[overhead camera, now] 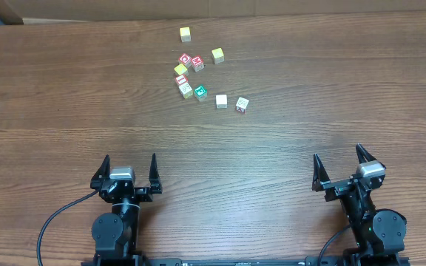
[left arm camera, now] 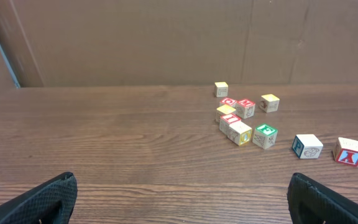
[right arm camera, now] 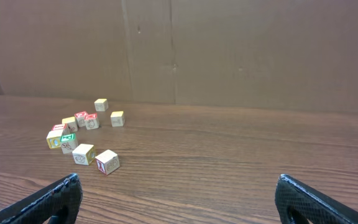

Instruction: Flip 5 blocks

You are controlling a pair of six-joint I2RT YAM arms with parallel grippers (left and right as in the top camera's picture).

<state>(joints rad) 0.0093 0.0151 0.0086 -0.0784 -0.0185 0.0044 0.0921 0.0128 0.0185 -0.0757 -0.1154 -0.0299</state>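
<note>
Both arms hover at the tabletop's (overhead camera: 272, 148) near edge, left pincer (overhead camera: 129, 161) and right pincer (overhead camera: 337, 155) released and empty. The blocks (overhead camera: 200, 93) cluster far off, toward the back. The wrist views show their side prints; the overhead view shows mostly their tops.

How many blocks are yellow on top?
3. The far yellow block sits alone at the back. The right yellow block lies right of the red blocks. The near yellow block sits just in front of them, in the cluster. None seems hidden.
</note>
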